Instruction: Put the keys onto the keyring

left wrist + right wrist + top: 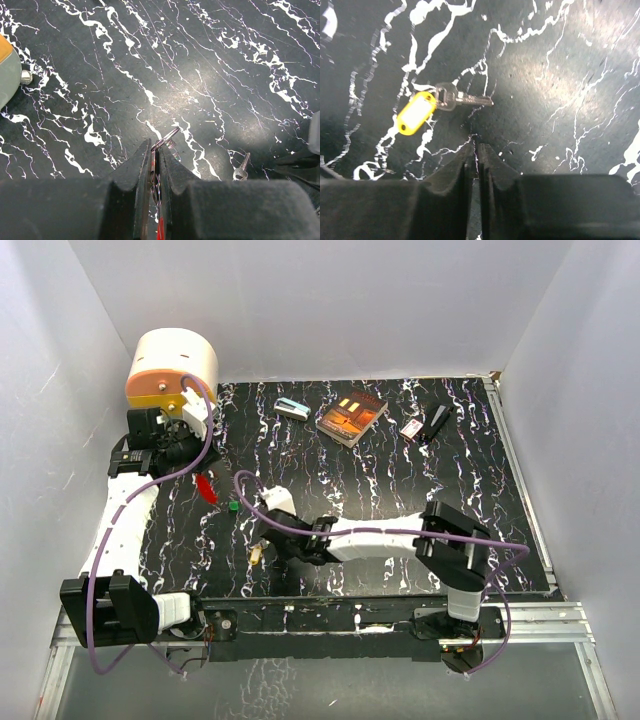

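Clamped on the keyring [169,135] with the left gripper [154,149], farther left. Pinched together on nothing with the right gripper [474,146], just right of the yellow key [437,104] on the table [560,75]. Lying near-to-far, closest to the right arm.

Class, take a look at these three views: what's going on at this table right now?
Two robot arms are working on keys. The left gripper is shut on a metal keyring, which pokes out past its fingertips. The right gripper is shut and empty, its tips just short of a yellow-tagged key lying flat on the black marbled table. A small green tag lies on the table between the arms. The yellow-tagged key is not yet on the ring.
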`<state>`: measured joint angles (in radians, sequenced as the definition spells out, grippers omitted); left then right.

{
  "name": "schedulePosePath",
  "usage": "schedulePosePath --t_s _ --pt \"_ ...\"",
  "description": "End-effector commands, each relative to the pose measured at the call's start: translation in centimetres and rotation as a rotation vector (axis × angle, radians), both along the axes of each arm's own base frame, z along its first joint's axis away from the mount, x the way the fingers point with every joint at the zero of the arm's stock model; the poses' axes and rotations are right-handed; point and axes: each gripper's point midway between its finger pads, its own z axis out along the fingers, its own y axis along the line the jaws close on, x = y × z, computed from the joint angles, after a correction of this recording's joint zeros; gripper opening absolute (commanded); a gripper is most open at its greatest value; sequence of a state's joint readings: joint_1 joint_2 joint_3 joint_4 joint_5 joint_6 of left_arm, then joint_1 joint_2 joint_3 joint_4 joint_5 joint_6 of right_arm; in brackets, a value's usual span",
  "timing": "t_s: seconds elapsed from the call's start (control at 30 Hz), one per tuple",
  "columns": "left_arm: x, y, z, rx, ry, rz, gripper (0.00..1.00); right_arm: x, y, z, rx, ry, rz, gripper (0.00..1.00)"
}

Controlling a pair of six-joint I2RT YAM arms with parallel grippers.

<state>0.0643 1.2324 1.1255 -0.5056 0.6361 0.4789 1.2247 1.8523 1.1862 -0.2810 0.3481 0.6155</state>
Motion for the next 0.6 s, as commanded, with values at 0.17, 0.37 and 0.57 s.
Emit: schedulePosePath --t_s 0.17,0.37,0.57 --pt "-0.6 -0.4 1.8 -0.017 -0.057 -0.032 0.0 1.5 4.6 4.6 0.125 -0.084 0.048 0.3" --pt "-0.7 -0.3 1.7 0.005 -0.063 -0.041 0.0 1.3 5.7 5.5 0.156 -0.186 0.231 0.36" --pt "-0.6 -0.5 1.7 -0.01 -0.065 -0.045 0.0 0.2 6.2 6.0 0.178 -0.261 0.401 0.38"
